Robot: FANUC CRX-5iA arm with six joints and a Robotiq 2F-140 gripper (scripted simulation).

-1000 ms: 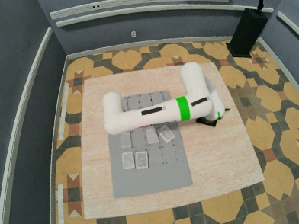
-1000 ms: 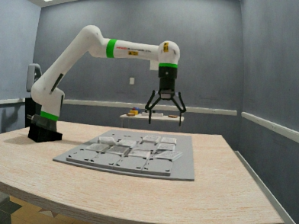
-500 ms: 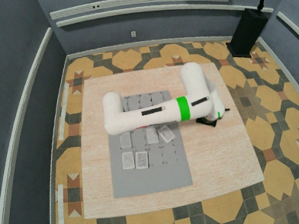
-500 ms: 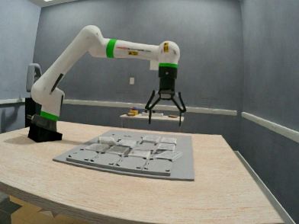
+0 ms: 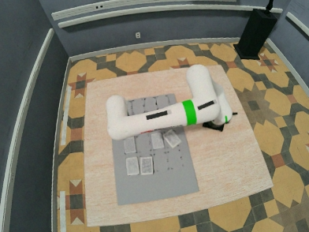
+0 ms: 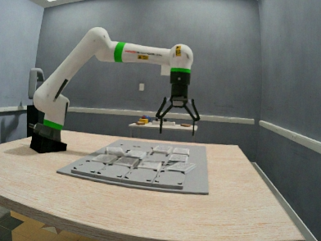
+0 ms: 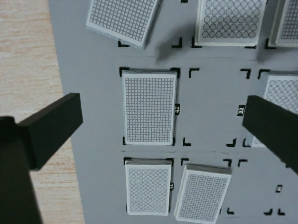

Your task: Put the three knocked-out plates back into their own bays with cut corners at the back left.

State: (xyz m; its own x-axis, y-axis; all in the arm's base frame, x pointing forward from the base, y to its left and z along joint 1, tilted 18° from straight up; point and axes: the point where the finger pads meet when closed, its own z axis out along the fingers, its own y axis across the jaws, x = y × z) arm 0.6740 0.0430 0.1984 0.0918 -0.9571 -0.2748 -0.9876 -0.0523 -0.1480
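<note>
Along the near side of the deck in the outside view, a raised strip [image 5: 150,103] [image 6: 127,176] carries small black corner pieces. It lies on a grey mat [image 5: 154,193] [image 6: 196,176] [image 7: 90,150] over the wooden table [image 5: 236,170] [image 6: 123,205] [image 7: 20,60].

Just beyond, at the back of column 3, the first stray plate [image 6: 180,166] [image 7: 125,19] sits turned and over its corner marks; neighbouring plates stand close on its front and left sides. In the second column, the front stray plate [image 5: 172,139] [image 6: 115,151] is twisted close beside its neighbour [image 5: 157,140] [image 6: 137,153] [image 7: 280,97].

Farther over, the column 1 stray plate [image 5: 147,165] [image 6: 162,149] [image 7: 204,192] lies slightly askew, tight beside the back-left plate [image 5: 132,166] [image 6: 180,151] [image 7: 147,189].

Above the plates hangs the gripper [image 6: 177,128] [image 7: 162,109], fingers spread wide, holding nothing. The white arm [image 5: 158,118] [image 6: 78,57] hides part of the deck from above.

Behind stand a small side table [image 6: 164,125] with colourful items and a grey wall [image 5: 106,37] [image 6: 229,70].

No vis. chg. vs. prev.
</note>
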